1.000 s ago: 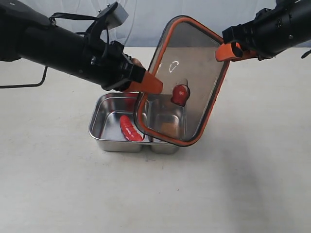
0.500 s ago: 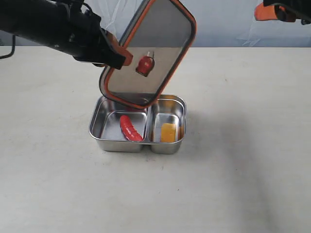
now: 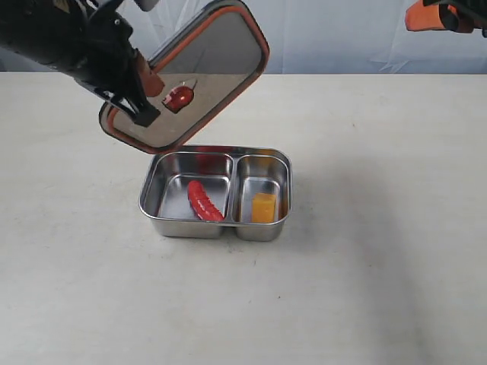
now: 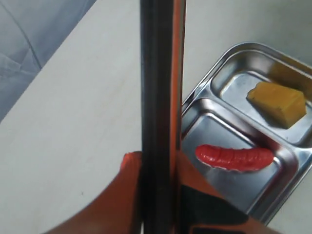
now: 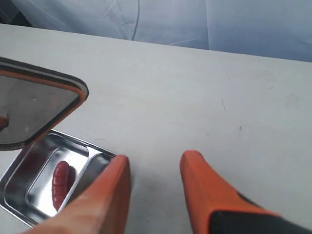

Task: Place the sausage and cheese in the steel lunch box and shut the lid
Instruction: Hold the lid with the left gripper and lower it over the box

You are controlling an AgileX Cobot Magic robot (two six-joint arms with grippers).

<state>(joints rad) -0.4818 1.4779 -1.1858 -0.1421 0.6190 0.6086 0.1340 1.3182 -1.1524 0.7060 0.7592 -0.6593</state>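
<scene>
Above and left of the steel lunch box (image 3: 215, 226), the left gripper (image 3: 143, 97) clamps the transparent lid (image 3: 194, 72) by one edge, tilted and clear of the box. Seen from the exterior view, the sausage (image 3: 204, 201) lies in the left compartment and the cheese (image 3: 264, 207) in the right. The right gripper (image 5: 153, 163) hangs well apart, fingers spread, holding nothing.

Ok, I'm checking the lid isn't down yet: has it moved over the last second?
Yes. In the exterior view the lid has swung left and up, no longer covering the unmoved steel lunch box, gripped by the left gripper.
</scene>
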